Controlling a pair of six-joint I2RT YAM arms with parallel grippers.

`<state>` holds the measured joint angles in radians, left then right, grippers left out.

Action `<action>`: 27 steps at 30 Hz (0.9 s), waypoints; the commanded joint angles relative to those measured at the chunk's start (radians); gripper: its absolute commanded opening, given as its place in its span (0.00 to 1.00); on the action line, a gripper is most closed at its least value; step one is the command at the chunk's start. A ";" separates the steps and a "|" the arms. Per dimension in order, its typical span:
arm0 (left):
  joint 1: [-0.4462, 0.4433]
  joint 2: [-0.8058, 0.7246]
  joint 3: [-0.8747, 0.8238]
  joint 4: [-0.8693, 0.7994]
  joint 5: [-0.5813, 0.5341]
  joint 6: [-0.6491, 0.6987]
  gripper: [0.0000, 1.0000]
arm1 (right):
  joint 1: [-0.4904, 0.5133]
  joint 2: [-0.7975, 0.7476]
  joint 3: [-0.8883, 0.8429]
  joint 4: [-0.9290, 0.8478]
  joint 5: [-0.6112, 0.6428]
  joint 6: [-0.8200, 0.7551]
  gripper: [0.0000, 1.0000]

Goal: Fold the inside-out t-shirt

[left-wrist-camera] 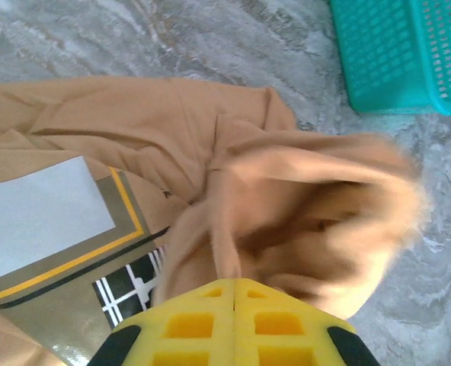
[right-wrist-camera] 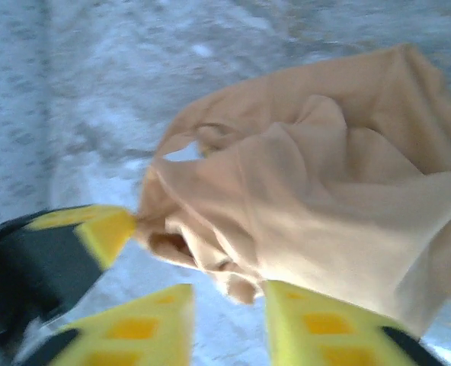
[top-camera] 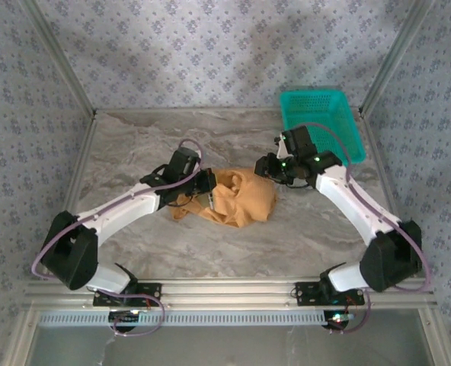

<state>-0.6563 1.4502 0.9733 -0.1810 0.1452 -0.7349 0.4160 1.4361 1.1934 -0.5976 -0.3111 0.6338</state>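
Observation:
The inside-out t-shirt [top-camera: 237, 198] lies crumpled in a tan-orange heap at the table's middle. My left gripper [top-camera: 209, 183] is at its left side, shut on a raised fold of the cloth. In the left wrist view the yellow fingers [left-wrist-camera: 187, 324] meet with the t-shirt [left-wrist-camera: 286, 206] pinched at the left gripper's [left-wrist-camera: 233, 284] tip. A printed panel [left-wrist-camera: 50, 221] shows on the fabric lying flat. My right gripper [top-camera: 265, 169] is at the heap's upper right, open. In the right wrist view the right gripper [right-wrist-camera: 229, 293] has its jaws apart, and a small tip of the t-shirt [right-wrist-camera: 309, 206] hangs between them.
A teal basket [top-camera: 317, 95] stands at the back right, close behind the right arm, and its corner [left-wrist-camera: 393, 53] appears in the left wrist view. Metal frame posts and patterned walls bound the marble table [top-camera: 149, 137].

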 commanded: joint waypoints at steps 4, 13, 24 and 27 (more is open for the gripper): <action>-0.046 0.059 0.013 0.029 0.016 -0.025 0.00 | 0.116 0.027 -0.050 -0.011 0.166 -0.022 0.31; -0.066 0.032 -0.015 0.032 0.007 -0.036 0.00 | 0.229 0.239 0.079 0.058 0.123 0.044 0.43; -0.067 -0.006 -0.050 0.013 -0.021 -0.032 0.00 | 0.251 0.480 0.257 0.012 0.101 0.048 0.03; -0.050 -0.013 -0.048 -0.005 -0.033 -0.015 0.00 | 0.245 0.398 0.238 -0.042 0.112 0.019 0.00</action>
<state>-0.7174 1.4734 0.9260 -0.1642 0.1223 -0.7689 0.6636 1.9121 1.4143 -0.5632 -0.2016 0.6697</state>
